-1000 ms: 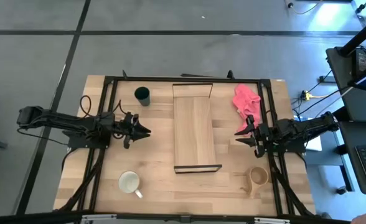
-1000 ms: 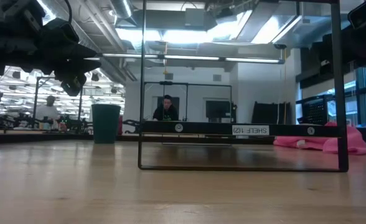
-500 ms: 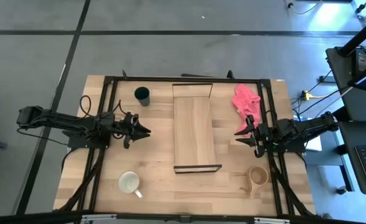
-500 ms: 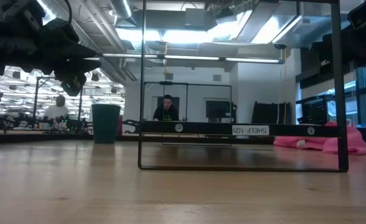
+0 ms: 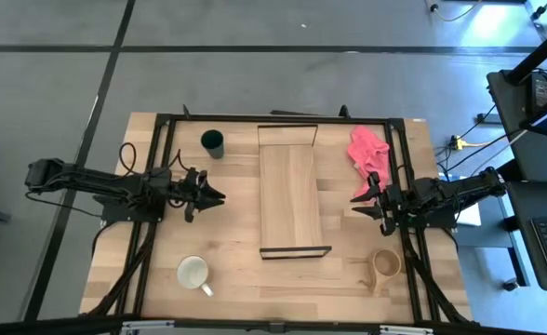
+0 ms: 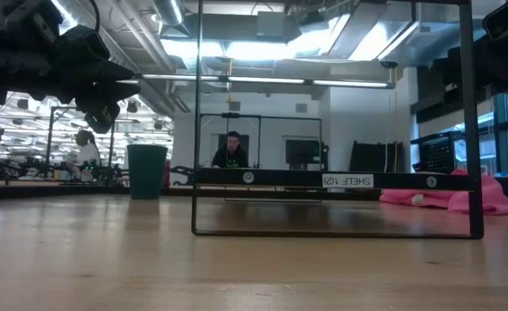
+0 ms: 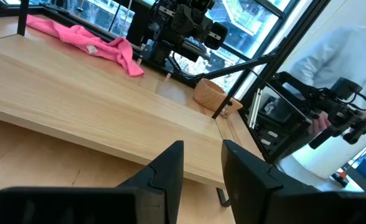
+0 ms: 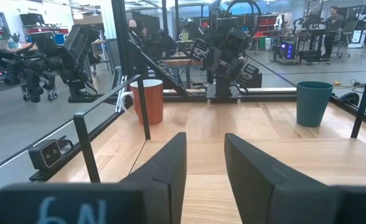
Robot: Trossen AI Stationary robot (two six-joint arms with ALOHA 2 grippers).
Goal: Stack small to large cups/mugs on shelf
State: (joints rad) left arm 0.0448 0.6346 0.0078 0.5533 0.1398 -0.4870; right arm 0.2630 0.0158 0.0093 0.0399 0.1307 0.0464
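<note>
The light-wood shelf [image 5: 290, 191] lies along the middle of the table, with black frame ends. The dark green cup [image 5: 213, 142] stands at the far left and also shows in the right wrist view [image 8: 314, 104]. The orange-brown mug [image 5: 193, 273] stands at the near left, its white inside up, and shows in the right wrist view [image 8: 147, 101]. The tan wooden cup [image 5: 386, 265] stands at the near right and shows in the left wrist view [image 7: 211, 93]. My left gripper [image 5: 218, 196] hovers left of the shelf, open and empty. My right gripper [image 5: 357, 205] hovers right of it, open and empty.
A pink cloth [image 5: 368, 154] lies at the far right of the table. A black metal frame [image 5: 162, 121] runs around the tabletop. People stand in the room beyond the table; one in white [image 7: 338, 74] is close to the near right corner.
</note>
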